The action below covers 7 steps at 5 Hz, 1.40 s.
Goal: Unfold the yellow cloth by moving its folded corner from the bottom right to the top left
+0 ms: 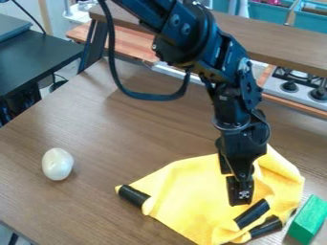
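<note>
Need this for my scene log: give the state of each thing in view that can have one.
Gripper: hanging over the yellow cloth, pointing down.
Yellow cloth: rumpled, its right side bunched up, black pieces at its edges.
White egg-shaped object: whole, resting on the table.
Green block: on the table, right beside the cloth.
Black cable: hanging in a loop.
Stove: on or off, cannot tell.

From my remote feed, I can read no text, label, brand, number or sign on any of the things lying on the surface (108, 115) or behind it.
</note>
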Tool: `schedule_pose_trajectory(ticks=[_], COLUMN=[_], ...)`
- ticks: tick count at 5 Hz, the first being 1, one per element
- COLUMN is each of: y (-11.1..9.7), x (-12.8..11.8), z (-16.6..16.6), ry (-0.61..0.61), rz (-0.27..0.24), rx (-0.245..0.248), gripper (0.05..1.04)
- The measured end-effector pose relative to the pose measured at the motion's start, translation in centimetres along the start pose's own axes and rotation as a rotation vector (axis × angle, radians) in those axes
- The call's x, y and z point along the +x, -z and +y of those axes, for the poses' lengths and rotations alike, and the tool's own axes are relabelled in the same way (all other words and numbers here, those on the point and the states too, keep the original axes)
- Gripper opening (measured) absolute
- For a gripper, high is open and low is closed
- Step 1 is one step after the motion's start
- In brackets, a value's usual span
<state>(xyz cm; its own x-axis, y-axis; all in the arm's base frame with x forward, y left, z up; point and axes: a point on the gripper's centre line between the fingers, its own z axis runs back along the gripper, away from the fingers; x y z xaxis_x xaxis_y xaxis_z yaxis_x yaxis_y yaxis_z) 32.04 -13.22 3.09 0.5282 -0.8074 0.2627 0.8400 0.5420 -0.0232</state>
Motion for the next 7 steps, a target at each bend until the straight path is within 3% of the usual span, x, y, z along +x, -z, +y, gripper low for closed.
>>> schedule_pose_trajectory(ticks=[1,5,6,7], y=[0.8,2.8,3.8,4.7], x=[-0.5,1.3,1.3,1.5], z=[-0.2,-2.0,-2.7,-2.9], ry=[-0.013,-0.057,-0.047,-0.027], rz=[0.019,-0.041,-0.026,0.007], rx=[-0.015,0.025,0.016,0.011], gripper=[0.999,0.999,0.984,0.877])
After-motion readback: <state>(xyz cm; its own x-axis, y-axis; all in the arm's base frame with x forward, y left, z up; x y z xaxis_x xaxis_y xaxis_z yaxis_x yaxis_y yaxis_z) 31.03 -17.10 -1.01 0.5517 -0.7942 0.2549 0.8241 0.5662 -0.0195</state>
